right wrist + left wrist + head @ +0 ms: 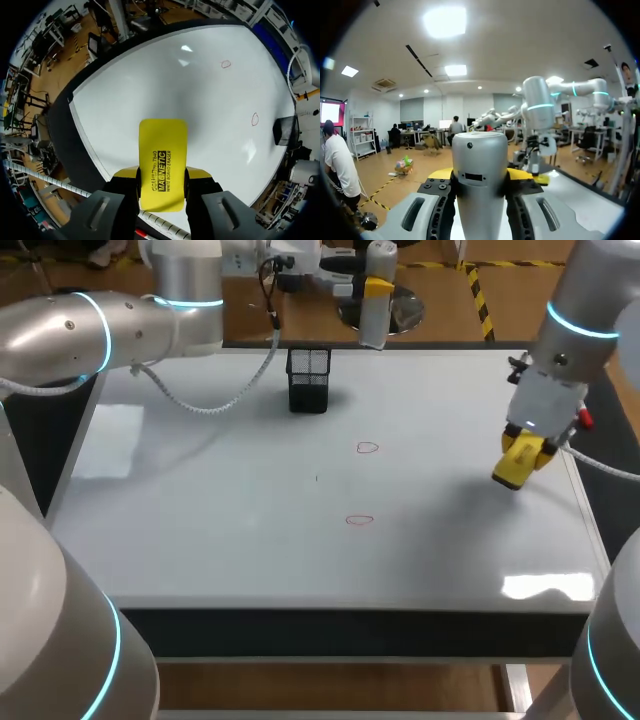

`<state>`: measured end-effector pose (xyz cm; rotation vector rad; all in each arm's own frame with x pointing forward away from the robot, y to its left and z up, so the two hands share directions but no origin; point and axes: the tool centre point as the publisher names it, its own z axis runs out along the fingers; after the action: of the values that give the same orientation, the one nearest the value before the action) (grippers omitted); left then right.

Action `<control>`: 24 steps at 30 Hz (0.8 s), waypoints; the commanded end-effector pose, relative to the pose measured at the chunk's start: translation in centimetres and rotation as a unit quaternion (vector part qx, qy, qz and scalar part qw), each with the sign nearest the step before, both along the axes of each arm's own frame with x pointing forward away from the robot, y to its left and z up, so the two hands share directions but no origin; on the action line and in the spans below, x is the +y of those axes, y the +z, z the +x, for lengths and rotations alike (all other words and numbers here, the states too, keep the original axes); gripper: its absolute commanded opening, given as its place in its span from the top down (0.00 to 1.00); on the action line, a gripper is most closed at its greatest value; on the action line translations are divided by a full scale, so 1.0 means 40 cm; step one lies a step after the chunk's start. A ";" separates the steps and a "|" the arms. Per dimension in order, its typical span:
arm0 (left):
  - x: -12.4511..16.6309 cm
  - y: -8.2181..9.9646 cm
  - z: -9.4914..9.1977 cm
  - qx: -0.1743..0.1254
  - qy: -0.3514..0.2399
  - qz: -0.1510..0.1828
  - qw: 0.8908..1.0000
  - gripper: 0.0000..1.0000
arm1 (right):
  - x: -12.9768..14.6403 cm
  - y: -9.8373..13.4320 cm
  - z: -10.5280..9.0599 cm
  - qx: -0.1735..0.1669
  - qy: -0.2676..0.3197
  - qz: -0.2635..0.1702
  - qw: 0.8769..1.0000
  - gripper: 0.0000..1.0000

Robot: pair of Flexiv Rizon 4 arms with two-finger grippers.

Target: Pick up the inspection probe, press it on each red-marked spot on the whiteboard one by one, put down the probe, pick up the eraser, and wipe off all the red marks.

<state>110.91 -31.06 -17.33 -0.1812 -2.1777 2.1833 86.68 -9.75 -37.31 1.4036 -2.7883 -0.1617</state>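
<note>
— Grippers, left to right: what has the left gripper [481,176] got?

— It is clamped on the inspection probe [480,150], a silver cylinder. One yellow tip presses each side of it, so the fingers stand only as far apart as the probe is thick. In the head view the probe hangs almost upright over the far edge of the table, behind and a little right of the black mesh holder [308,380].

— And the whiteboard [200,520]?

— Two small red marks sit near its middle, the farther mark [367,448] and the nearer mark [360,521]. Both are well apart from either tool.

— The right gripper [161,175]?

— It grips the yellow eraser [162,150] by its long edges, with most of the eraser sticking out ahead of the fingers. It is over the right part of the board, near the right edge, tilted, with both marks off to its left. I cannot tell whether its lower end touches the surface.
</note>
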 end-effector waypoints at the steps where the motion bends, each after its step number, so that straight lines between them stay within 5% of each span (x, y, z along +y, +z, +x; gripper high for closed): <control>1: -0.001 0.003 0.003 0.001 -0.002 0.000 1.000 1.00 | 0.088 -0.009 0.055 0.027 0.032 -0.031 0.999 1.00; 24: -0.001 0.003 0.003 0.001 -0.002 0.000 1.000 1.00 | 0.493 -0.028 0.176 0.023 0.250 -0.015 0.968 1.00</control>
<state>110.91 -31.06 -17.34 -0.1813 -2.1775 2.1834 92.38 7.75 -37.67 2.0455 -2.3762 -0.2332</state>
